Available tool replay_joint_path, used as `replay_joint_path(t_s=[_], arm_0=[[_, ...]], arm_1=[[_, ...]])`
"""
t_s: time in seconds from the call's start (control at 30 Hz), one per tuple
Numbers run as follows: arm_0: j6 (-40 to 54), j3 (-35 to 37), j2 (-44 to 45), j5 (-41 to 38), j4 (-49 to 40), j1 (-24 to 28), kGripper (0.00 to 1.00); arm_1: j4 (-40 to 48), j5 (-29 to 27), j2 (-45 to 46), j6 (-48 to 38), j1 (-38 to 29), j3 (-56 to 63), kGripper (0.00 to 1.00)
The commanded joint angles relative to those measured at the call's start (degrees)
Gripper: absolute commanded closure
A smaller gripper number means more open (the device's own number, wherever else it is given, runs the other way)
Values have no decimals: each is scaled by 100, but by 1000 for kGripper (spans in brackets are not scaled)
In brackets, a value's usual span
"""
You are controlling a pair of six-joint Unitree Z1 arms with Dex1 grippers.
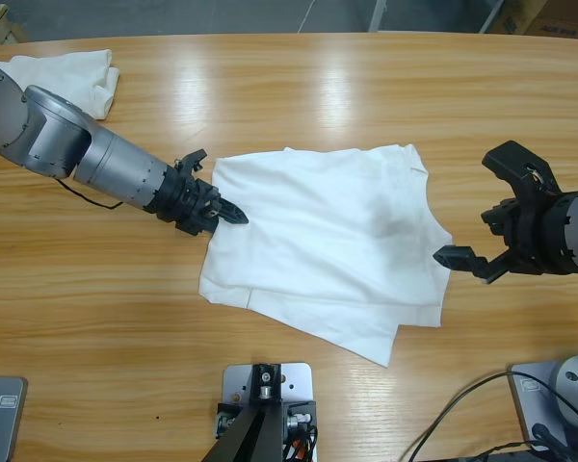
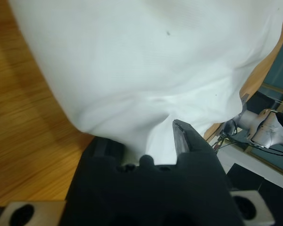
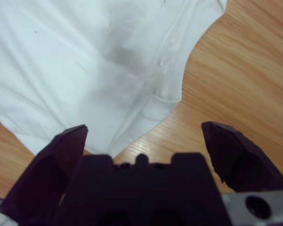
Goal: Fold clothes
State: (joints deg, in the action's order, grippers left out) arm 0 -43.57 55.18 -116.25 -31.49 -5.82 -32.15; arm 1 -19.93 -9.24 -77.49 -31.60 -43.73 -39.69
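A white T-shirt (image 1: 318, 241) lies partly folded in the middle of the wooden table (image 1: 299, 87). It fills the left wrist view as white cloth (image 2: 146, 61). My left gripper (image 1: 229, 213) comes in from the left and is shut on the shirt's left edge; cloth is bunched between its jaws and drapes over one of them (image 2: 155, 141). My right gripper (image 1: 472, 207) hovers wide open just off the shirt's right edge, with nothing between its fingers. In the right wrist view the shirt (image 3: 85, 61) lies ahead of that gripper (image 3: 144, 129).
A second white garment (image 1: 67, 77) lies folded at the table's far left corner. Bare wood surrounds the shirt. Black cables (image 1: 462, 414) trail at the bottom right. The right arm (image 2: 264, 127) shows in the left wrist view's background.
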Motion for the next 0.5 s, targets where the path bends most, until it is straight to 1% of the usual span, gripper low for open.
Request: replay_joint_path(t_s=[0.03, 0.13, 0.3, 0.5], arm_0=[[619, -364, -353, 358, -60, -176, 1000], [379, -464, -367, 639, 28, -178, 1000], [247, -661, -140, 1366, 2, -183, 1000], [365, -1619, 617, 1609, -355, 195, 1000]], arm_1=[[84, -104, -170, -74, 40, 191, 0], [77, -95, -116, -74, 40, 221, 0], [66, -95, -3, -74, 40, 288, 0], [98, -104, 18, -57, 40, 298, 0]])
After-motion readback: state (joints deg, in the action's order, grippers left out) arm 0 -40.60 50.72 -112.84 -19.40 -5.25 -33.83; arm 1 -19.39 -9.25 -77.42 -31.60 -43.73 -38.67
